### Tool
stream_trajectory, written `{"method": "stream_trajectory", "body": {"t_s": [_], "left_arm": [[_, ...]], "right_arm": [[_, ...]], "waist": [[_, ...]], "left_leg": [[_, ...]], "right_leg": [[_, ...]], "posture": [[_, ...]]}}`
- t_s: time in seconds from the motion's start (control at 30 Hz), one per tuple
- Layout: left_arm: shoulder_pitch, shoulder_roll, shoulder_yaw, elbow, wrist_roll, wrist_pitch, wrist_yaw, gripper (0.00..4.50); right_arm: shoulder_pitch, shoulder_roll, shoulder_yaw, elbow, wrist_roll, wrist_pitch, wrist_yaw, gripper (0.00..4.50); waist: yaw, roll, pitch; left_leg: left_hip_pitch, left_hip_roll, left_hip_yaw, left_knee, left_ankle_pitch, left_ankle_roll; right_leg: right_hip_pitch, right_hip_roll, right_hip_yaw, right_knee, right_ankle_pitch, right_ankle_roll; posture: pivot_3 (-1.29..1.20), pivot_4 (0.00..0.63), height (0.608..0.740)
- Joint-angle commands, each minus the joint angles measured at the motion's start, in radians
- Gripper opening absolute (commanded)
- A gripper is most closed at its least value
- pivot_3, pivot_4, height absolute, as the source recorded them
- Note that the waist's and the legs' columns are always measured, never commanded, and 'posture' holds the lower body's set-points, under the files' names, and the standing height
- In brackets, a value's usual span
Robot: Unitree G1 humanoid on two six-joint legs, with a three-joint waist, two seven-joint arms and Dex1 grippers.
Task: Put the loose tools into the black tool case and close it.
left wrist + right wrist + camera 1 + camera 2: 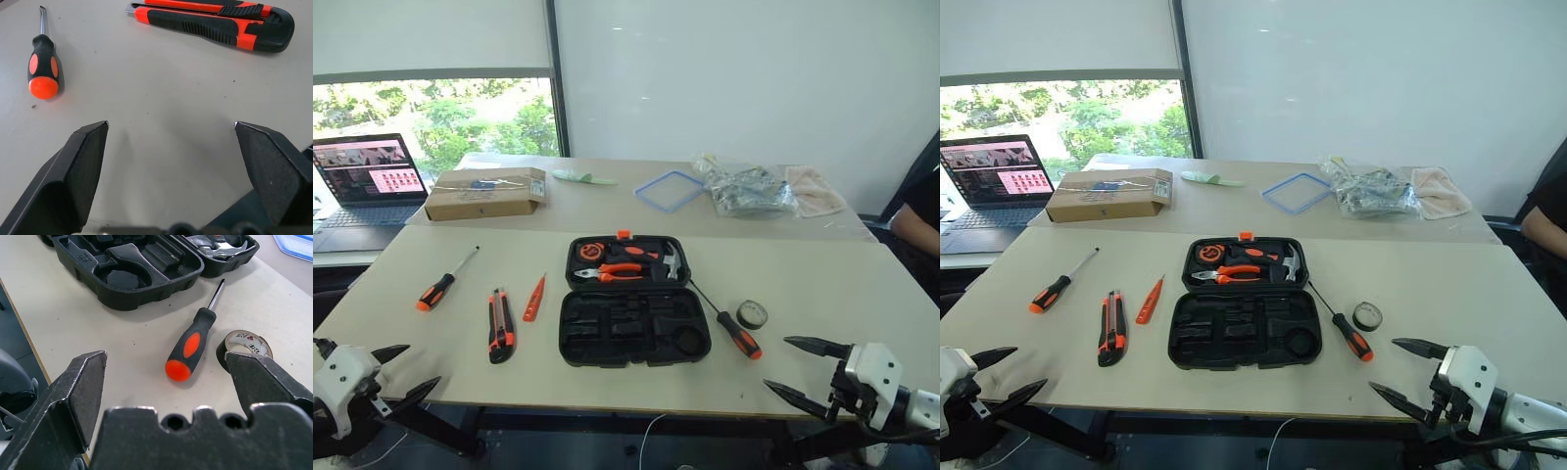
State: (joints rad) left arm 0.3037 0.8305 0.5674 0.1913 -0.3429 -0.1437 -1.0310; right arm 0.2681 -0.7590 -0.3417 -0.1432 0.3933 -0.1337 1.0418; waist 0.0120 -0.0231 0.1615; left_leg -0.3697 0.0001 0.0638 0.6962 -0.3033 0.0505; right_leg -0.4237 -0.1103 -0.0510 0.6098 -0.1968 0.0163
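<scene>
The black tool case [631, 304] lies open at the centre of the frame on the near beige table [822, 294], its far half holding orange-handled pliers [610, 272] and a steel-headed hammer [670, 260], its near half showing bare moulded slots. To the left of the case, in order outward, lie a slim orange tester pen [534, 298], an orange-and-black utility knife [500, 324] and a long screwdriver [445, 280] with its shaft pointing toward the upper right. To the right of the case a second screwdriver [728, 322] lies diagonally, its tip just beside the case hinge, handle toward the lower right; a small grey tape roll [752, 313] sits just beside that handle. None of these five loose tools is in the case. The left gripper [401, 372] hangs at the lower left corner of the frame by the table's near edge, fingers spread wide and holding nothing. The right gripper [803, 367] hangs at the lower right by the near edge, fingers likewise wide apart and empty. On the far table, a brown cardboard box [485, 193] sits at upper left, a laptop [367, 186] at the far left edge, a blue frame [670, 189] and a clear plastic bag [749, 189] at upper right. A person's arm [918, 227] shows at the right edge.
</scene>
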Motion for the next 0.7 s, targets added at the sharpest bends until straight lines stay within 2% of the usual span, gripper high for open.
{"method": "stream_trajectory", "body": {"t_s": [0.03, 0.13, 0.2, 0.37, 0.47, 0.57, 0.7], "left_arm": [[-0.008, -0.019, 0.083, -0.009, -0.070, 0.056, 0.060, 4.42], [0.019, -0.107, 0.218, -0.005, -0.190, 0.188, 0.188, 4.42], [0.046, -0.153, 0.250, -0.030, -0.214, 0.230, 0.237, 4.42], [0.050, -0.214, 0.305, -0.086, -0.304, 0.390, 0.364, 4.42], [-0.026, -0.172, 0.305, -0.123, -0.412, 0.555, 0.407, 4.42], [-0.107, -0.091, 0.254, -0.106, -0.391, 0.622, 0.411, 4.42], [-0.372, 0.104, 0.030, 0.045, -0.273, 0.756, 0.415, 4.42]], "right_arm": [[-0.067, 0.042, 0.034, -0.084, 0.054, 0.024, -0.034, 4.50], [-0.205, 0.162, 0.107, -0.216, 0.187, 0.095, -0.132, 4.50], [-0.244, 0.209, 0.125, -0.247, 0.193, 0.109, -0.170, 4.50], [-0.268, 0.273, 0.173, -0.294, 0.170, 0.102, -0.213, 4.50], [-0.262, 0.278, 0.191, -0.287, 0.174, 0.103, -0.194, 4.50], [-0.255, 0.274, 0.196, -0.275, 0.178, 0.101, -0.177, 4.50], [-0.263, 0.266, 0.205, -0.259, 0.161, 0.104, -0.171, 4.50]], "waist": [[0.000, 0.000, 0.000], [-0.019, -0.001, 0.000], [-0.028, -0.001, 0.000], [-0.004, -0.004, -0.001], [0.011, -0.005, -0.002], [0.017, -0.007, -0.003], [0.014, -0.008, -0.004]], "left_leg": [[0.000, 0.000, 0.000, 0.000, 0.000, 0.000], [0.000, 0.005, 0.000, 0.001, -0.001, -0.002], [0.001, 0.010, 0.000, 0.001, -0.001, -0.004], [0.000, 0.008, 0.000, 0.001, -0.002, -0.007], [0.000, 0.006, -0.001, 0.003, -0.002, -0.007], [0.000, 0.005, -0.003, 0.006, -0.004, -0.005], [0.001, 0.004, -0.003, 0.006, -0.002, -0.007]], "right_leg": [[0.000, 0.000, 0.000, 0.000, 0.000, 0.000], [-0.001, 0.002, 0.001, 0.000, 0.001, -0.001], [-0.001, 0.001, 0.003, 0.000, 0.001, -0.002], [-0.001, 0.006, -0.001, 0.001, 0.000, -0.003], [0.000, 0.003, -0.003, 0.001, 0.000, -0.003], [0.001, 0.002, -0.004, 0.001, 0.000, -0.003], [0.002, 0.005, -0.004, 0.003, 0.000, -0.003]], "posture": [[0.00, 0.150, 0.740], [0.00, 0.150, 0.740], [0.00, 0.150, 0.740], [0.00, 0.150, 0.740], [0.00, 0.150, 0.740], [0.00, 0.150, 0.740], [0.00, 0.150, 0.740]]}}
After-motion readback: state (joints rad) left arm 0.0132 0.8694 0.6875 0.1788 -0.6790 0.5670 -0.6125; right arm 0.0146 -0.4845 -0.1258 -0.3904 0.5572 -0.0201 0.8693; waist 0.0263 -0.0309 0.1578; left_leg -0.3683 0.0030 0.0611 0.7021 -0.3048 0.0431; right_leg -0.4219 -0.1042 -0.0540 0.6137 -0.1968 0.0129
